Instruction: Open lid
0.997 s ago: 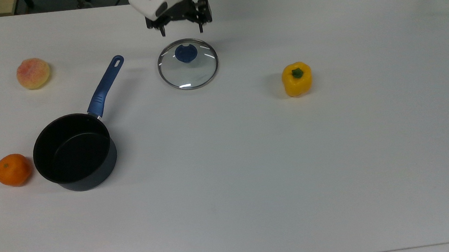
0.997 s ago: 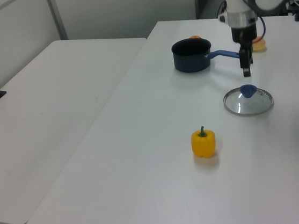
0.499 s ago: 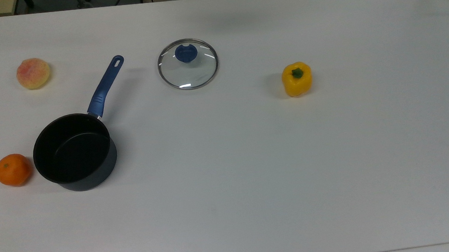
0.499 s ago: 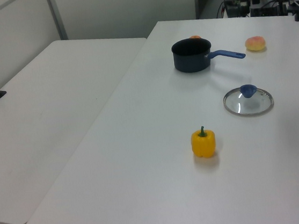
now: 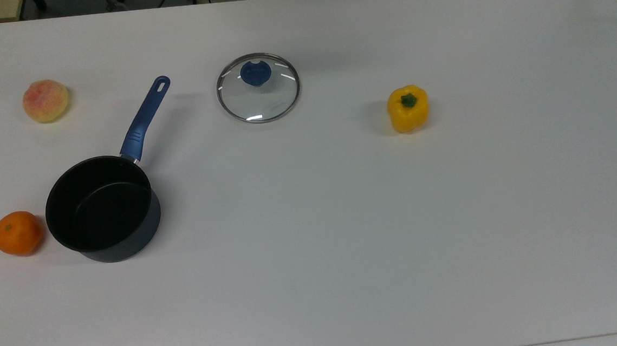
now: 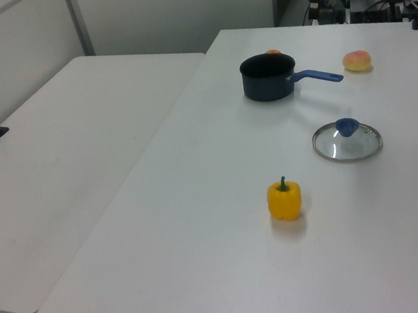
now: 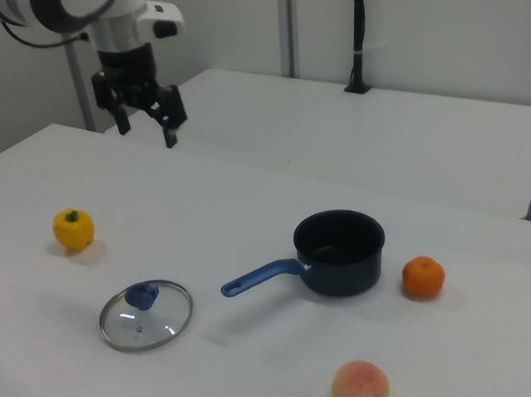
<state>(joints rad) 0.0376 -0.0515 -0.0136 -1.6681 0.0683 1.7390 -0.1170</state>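
The lid (image 5: 259, 96) lies flat on the white table (image 5: 344, 219), a clear glass disc with a metal rim and a blue knob (image 5: 256, 72). It rests apart from the dark saucepan (image 5: 102, 209), whose long blue handle (image 5: 145, 119) points toward it. The same lid (image 6: 347, 143) sits at the left view's right, and the lid (image 7: 146, 315) is near the right view's lower left. My gripper (image 7: 148, 130) hangs high above the table in the right view, well above and behind the lid, open with nothing between its fingers.
A yellow bell pepper (image 5: 407, 108) stands to the top view's right of the lid. A peach (image 5: 45, 100) and an orange (image 5: 17, 233) flank the saucepan at the top view's left. A second white table (image 6: 59, 166) adjoins at the left view's left.
One second ago my gripper hung just above the lid's knob. It has since risen and drawn back out of the top view. The lid has not moved.
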